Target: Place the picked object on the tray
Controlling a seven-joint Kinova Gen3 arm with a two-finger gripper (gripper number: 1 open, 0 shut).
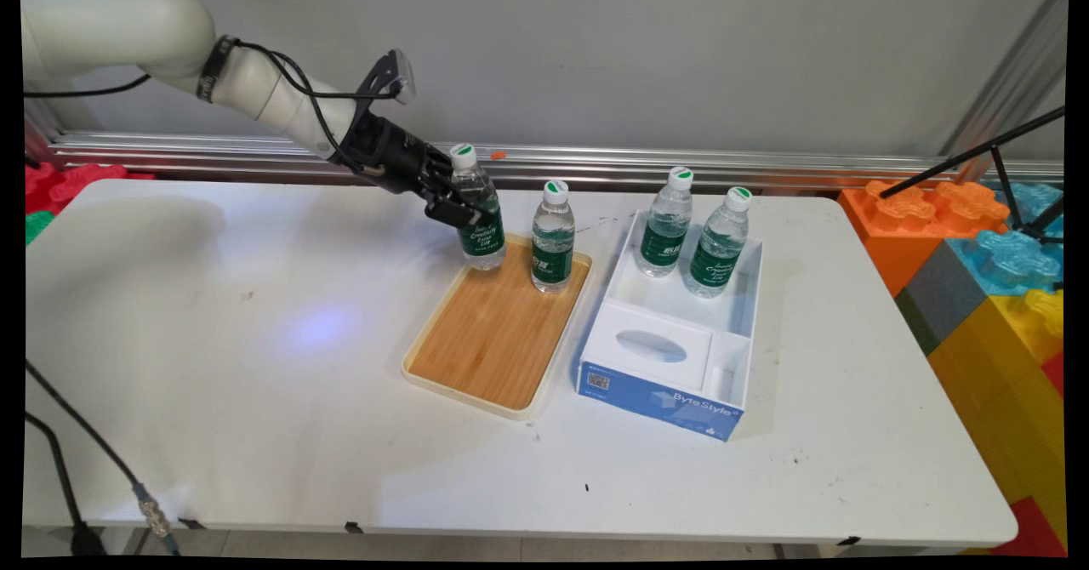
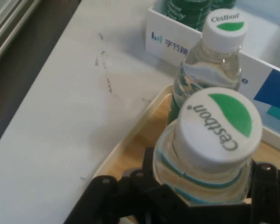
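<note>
1. We see the gripper [image 1: 455, 204] clamped on a water bottle [image 1: 479, 213]. The fingers [image 1: 447, 210] close round its middle, below the shoulder and over the upper part of the green label.
2. In the hand view the held bottle [image 2: 210, 154] sits between the black fingers [image 2: 266, 186], one on each side. Its white cap [image 2: 217, 122] with a green mark and "Cestbon" lettering faces the camera.
3. The bottle's base is at the far left corner of the wooden tray [image 1: 498, 332], at or just over the rim. We cannot tell whether it touches the tray.
4. It stands roughly upright, tilted slightly.
5. The arm [image 1: 255, 85] comes in from upper left and slopes down to the right. The gripper meets the bottle from its left side. Black cables [image 1: 298, 76] run along the wrist.
6. A second bottle [image 1: 553, 238] stands upright on the tray's far right part, just beside the held one but apart from it. The hand view shows it [image 2: 214, 60] right behind the held cap.
7. A white box [image 1: 672, 332] with a blue front sits just right of the tray. Two more bottles [image 1: 666, 225] [image 1: 719, 245] stand in its far compartment, side by side.
8. Tray and box both lie on the white table [image 1: 213, 340].
9. Coloured block shapes [image 1: 978, 255] stand off the table's right end.
</note>
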